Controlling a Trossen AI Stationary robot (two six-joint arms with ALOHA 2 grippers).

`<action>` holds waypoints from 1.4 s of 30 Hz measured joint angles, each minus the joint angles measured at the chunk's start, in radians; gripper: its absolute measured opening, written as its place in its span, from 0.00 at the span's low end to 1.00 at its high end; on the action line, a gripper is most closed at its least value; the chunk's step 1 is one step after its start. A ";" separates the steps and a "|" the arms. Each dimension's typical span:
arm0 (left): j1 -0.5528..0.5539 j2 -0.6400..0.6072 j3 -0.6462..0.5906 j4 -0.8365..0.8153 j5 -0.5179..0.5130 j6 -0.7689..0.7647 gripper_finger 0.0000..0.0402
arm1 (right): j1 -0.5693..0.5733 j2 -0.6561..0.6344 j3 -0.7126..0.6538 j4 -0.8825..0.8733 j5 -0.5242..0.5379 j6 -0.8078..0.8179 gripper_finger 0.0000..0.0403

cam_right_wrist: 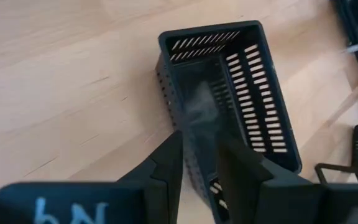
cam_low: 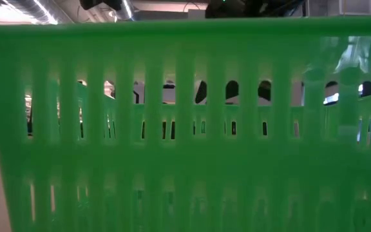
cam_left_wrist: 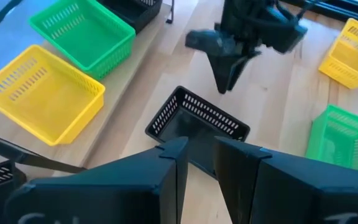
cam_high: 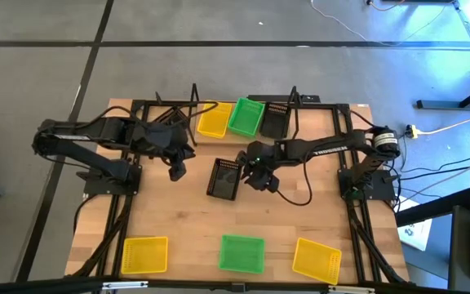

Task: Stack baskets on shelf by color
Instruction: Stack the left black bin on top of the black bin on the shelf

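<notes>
A black basket [cam_high: 224, 178] [cam_right_wrist: 229, 93] rests on its bottom on the table's middle, open side up. My right gripper [cam_high: 255, 175] [cam_right_wrist: 199, 155] is open and points down at a slant over the basket's right end. Its fingers stand on either side of one long wall [cam_right_wrist: 188, 134] and seem clear of it. My left gripper [cam_high: 175, 170] [cam_left_wrist: 197, 146] hangs open and empty to the left of the basket. On the shelf [cam_high: 317, 106] at the far edge sit a yellow basket [cam_high: 213, 121], a green basket [cam_high: 246, 116] and a black basket [cam_high: 274, 120], side by side.
Along the near edge lie a yellow basket [cam_high: 144, 254], a green basket [cam_high: 241, 252] and another yellow basket [cam_high: 317, 260]. The green one's wall [cam_low: 185, 129] fills the low view and hides the table behind it. Bare wood lies around the middle basket.
</notes>
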 joint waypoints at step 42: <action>0.000 0.000 0.000 0.008 -0.007 -0.044 0.17 | 0.046 0.181 0.066 0.029 0.118 0.004 0.02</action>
